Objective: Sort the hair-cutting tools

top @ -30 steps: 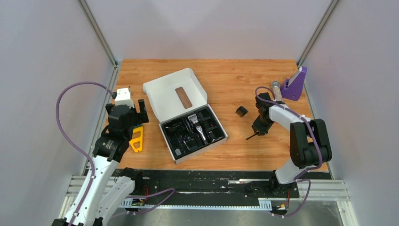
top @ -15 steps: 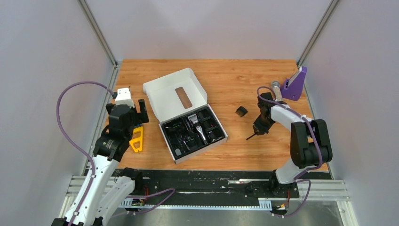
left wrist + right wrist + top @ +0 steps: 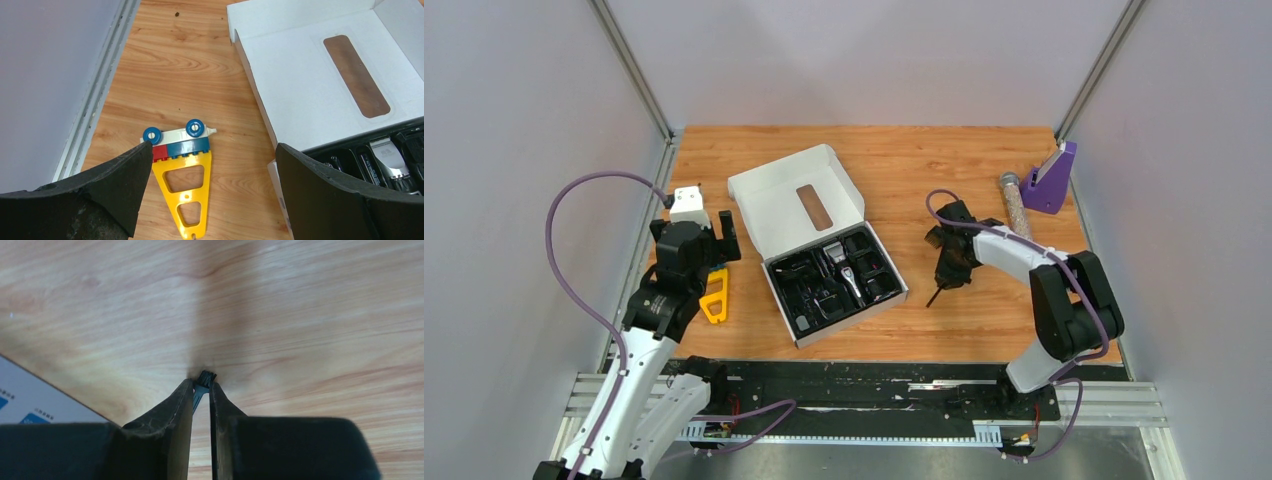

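My right gripper [image 3: 948, 275] is shut on the thin black stick [image 3: 936, 293], a small brush. Its bristle tip [image 3: 205, 376] pokes out past the fingertips just above the wood, and the gripper [image 3: 201, 386] is right of the box. The white box [image 3: 796, 200] lies open. Its black tray holds the clipper with the silver blade head [image 3: 848, 275] and other black parts. The clipper also shows in the left wrist view [image 3: 387, 155]. The right wrist partly covers the stubby comb guard. My left gripper [image 3: 707, 250] is open and empty over the yellow triangular piece [image 3: 186, 192].
The yellow piece [image 3: 714, 297] with red, blue and white bricks lies left of the box. A glittery silver cylinder [image 3: 1012, 205] and a purple block [image 3: 1052, 178] are at the far right. Metal rails edge the wooden table [image 3: 904, 160].
My right gripper has moved left towards the box with the thin black stick in it, uncovering the silver cylinder. The left arm has not moved.
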`<action>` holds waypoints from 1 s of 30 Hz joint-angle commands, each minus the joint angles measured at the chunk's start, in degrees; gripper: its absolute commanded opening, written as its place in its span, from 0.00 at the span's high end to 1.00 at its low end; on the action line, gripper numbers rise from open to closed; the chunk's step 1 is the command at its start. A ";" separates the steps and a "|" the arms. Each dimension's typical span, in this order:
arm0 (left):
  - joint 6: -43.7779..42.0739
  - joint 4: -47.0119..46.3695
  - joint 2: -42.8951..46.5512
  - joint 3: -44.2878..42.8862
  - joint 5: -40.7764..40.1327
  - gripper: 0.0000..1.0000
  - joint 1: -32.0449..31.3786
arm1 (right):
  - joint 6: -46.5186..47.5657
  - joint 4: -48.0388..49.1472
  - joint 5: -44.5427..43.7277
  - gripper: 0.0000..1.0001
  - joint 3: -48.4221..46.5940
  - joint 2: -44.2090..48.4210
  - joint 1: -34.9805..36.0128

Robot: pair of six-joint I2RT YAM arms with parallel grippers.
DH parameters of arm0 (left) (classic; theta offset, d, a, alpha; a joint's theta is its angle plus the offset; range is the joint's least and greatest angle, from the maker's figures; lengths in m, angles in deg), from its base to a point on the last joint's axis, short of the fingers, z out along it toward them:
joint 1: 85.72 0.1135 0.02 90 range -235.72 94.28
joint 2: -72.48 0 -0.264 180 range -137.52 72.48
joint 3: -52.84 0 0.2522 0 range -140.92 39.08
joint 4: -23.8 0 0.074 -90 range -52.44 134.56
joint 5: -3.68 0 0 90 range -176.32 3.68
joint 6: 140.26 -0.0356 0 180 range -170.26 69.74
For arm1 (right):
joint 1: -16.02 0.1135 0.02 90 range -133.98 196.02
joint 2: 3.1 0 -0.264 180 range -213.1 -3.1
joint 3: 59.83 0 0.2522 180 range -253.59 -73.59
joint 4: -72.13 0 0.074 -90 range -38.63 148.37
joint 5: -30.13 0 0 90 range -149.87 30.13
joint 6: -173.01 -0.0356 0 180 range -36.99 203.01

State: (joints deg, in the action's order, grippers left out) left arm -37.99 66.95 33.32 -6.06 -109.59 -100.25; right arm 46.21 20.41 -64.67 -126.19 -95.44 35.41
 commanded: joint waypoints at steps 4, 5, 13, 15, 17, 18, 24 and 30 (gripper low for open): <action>-0.32 -2.14 -0.17 -0.65 -0.89 0.00 0.35 | 8.67 2.25 2.90 1.00 -1.62 2.69 3.79; -0.32 -2.14 -0.21 -0.65 -0.94 0.00 0.36 | 9.31 2.27 3.13 1.00 -1.63 3.30 3.85; -0.34 -2.21 -0.79 -0.69 -0.91 0.00 0.29 | 10.78 2.10 2.63 1.00 -1.27 7.30 4.16; -0.40 -2.18 -0.95 -0.65 -0.88 0.00 0.36 | 11.33 1.97 2.33 1.00 -1.53 8.06 4.33; -0.41 -2.23 -1.11 -0.65 -0.86 0.00 0.36 | 11.81 1.65 1.91 1.00 -2.11 8.96 4.72; -0.41 -2.23 -1.21 -0.60 -0.88 0.00 0.37 | 12.24 1.47 1.78 1.00 -2.66 9.50 5.02; -0.41 -2.32 -1.66 -0.65 -0.68 0.00 0.36 | 13.50 -0.03 1.43 1.00 -7.73 11.39 7.82; -0.41 -2.32 -1.96 -0.65 -0.37 0.00 0.33 | 13.63 -0.11 2.81 1.00 -13.38 9.80 11.95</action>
State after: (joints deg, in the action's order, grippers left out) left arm -38.01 66.93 31.44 -6.06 -109.74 -100.25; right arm 58.91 20.02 -62.33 -134.91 -86.15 44.84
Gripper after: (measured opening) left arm 1.000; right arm 0.010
